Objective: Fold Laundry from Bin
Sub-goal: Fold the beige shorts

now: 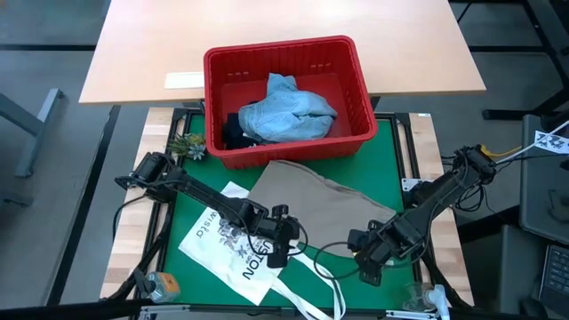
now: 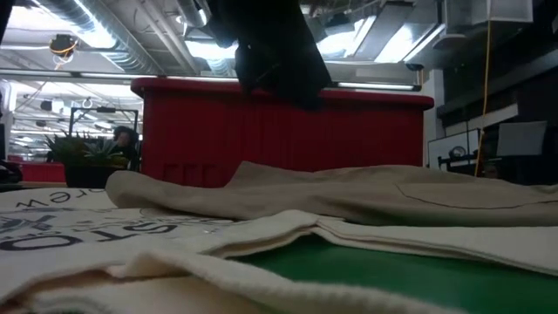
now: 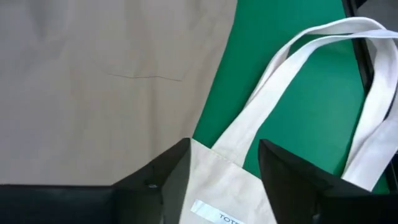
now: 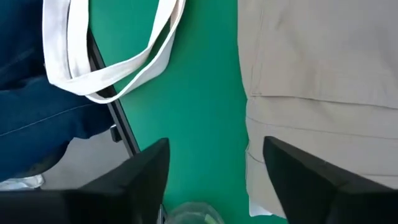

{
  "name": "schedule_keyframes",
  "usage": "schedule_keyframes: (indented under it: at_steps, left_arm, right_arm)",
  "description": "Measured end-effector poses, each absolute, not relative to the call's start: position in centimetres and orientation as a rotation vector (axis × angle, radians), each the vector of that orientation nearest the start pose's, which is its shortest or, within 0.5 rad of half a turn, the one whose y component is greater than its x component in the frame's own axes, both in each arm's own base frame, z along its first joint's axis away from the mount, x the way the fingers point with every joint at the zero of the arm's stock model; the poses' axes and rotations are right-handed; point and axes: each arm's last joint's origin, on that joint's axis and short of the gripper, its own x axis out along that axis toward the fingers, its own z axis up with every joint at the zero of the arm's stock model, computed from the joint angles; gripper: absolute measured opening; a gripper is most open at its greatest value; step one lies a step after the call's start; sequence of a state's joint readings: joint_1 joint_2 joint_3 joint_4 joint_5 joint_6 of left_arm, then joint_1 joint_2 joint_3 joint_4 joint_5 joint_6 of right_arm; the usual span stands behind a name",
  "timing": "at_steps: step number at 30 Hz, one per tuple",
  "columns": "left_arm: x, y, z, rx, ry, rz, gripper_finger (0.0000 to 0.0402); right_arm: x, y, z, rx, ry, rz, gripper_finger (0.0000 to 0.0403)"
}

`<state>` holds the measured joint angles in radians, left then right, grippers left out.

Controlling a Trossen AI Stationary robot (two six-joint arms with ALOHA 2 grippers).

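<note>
**Laundry: two pieces out, the rest still in the bin**

The beige garment (image 1: 320,191) lies spread on the green mat (image 1: 391,142), unfolded. My left gripper (image 1: 277,240) and right gripper (image 1: 369,258) hang over its near edge, fingers spread, holding nothing. Blue denim (image 1: 289,111) waits in the red bin (image 1: 284,53) — most folding remains, I judge.
</note>
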<state>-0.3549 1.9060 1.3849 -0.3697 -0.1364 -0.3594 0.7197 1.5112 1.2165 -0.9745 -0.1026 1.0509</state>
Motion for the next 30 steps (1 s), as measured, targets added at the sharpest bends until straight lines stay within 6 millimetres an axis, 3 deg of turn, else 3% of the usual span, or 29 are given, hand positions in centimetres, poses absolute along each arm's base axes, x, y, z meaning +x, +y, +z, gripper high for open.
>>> schedule_keyframes:
  at_steps: [8, 13, 24, 30]
  left_arm:
    - [38.4, -13.6, 20.7, -0.173, 0.911, -0.005, 0.0211]
    - [37.6, -12.0, 20.8, -0.233, 1.023, 0.062, 0.0203]
    - [33.9, -9.2, 20.0, -0.288, 1.465, 0.220, 0.0202]
    - [31.6, -9.2, 21.2, -0.201, 1.576, 0.293, 0.0202]
  right_arm:
    - [21.5, 18.7, 26.1, 0.410, 1.327, -0.089, 0.0291]
    - [21.6, 18.6, 26.1, 0.401, 1.311, -0.103, 0.0291]
    - [21.6, 18.6, 26.1, 0.402, 1.311, -0.103, 0.0291]
    - [21.8, 18.9, 25.6, 0.392, 1.322, -0.111, 0.0291]
